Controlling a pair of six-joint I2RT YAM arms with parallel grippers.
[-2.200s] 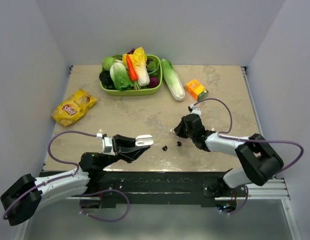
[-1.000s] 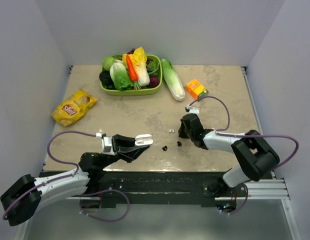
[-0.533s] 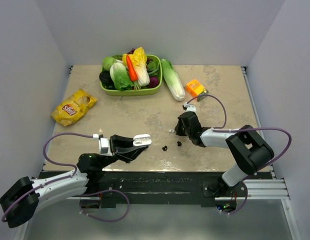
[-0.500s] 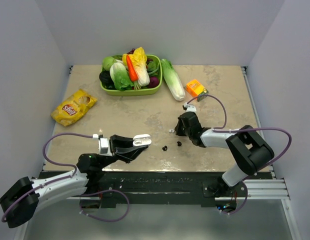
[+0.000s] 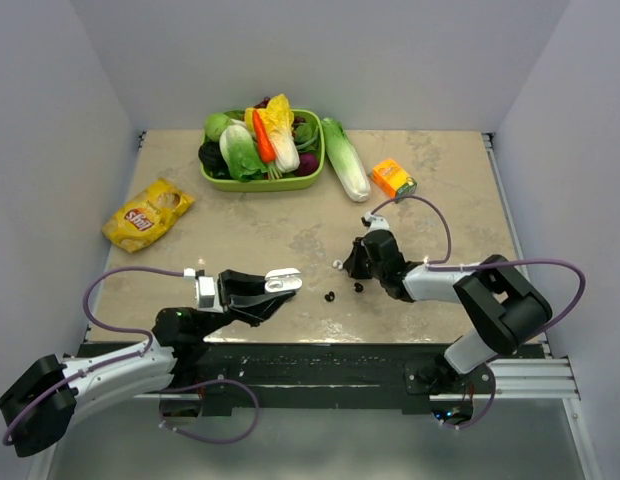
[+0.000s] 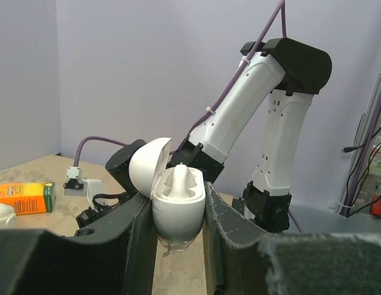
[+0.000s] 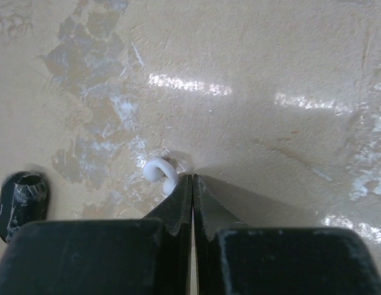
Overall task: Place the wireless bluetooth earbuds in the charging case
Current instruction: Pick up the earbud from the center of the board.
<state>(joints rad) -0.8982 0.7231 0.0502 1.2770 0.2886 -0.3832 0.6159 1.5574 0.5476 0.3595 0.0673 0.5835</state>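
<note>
My left gripper (image 5: 277, 288) is shut on the white charging case (image 5: 283, 280) and holds it above the table's near edge. In the left wrist view the case (image 6: 178, 206) sits upright between the fingers, lid open to the left. My right gripper (image 5: 348, 266) is shut and empty, its tips (image 7: 192, 179) on the table. One white earbud (image 7: 160, 172) lies touching the outside of its left finger; it also shows in the top view (image 5: 337, 264). Two black earbuds (image 5: 330, 296) (image 5: 358, 288) lie just nearer; one shows at the right wrist view's left edge (image 7: 21, 195). The second white earbud is not visible.
A green basket (image 5: 260, 185) of vegetables stands at the back. A napa cabbage (image 5: 346, 160) and an orange box (image 5: 394, 179) lie to its right. A yellow chips bag (image 5: 148, 213) lies at the left. The right arm (image 6: 252, 104) fills the left wrist view's background.
My right gripper has hardly moved and is up against the white earbud. The left gripper has hardly moved, still holding the case.
</note>
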